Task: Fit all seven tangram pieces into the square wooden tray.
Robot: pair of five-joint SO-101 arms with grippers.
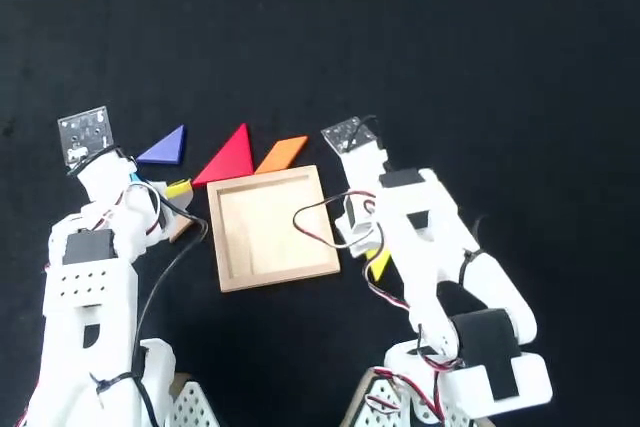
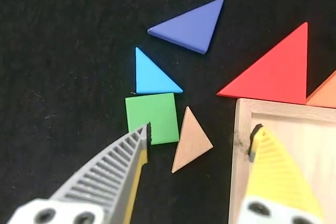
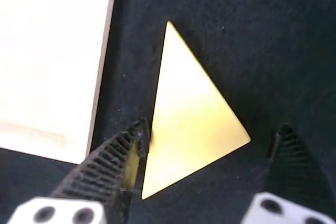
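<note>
The right fingers are hanging spread either side of the flat yellow triangle, which is lying on the black worktop just beside the empty square wooden tray. Closing squarely across its edges, low to the worktop, should be keeping it from pivoting. Farther off, the left fingers, also spread, are hovering over the tan triangle.

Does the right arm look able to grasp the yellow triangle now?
Probably yes: the open right gripper hangs over the yellow triangle, one finger on each side, nothing between them, and the tray lies apart.
</note>
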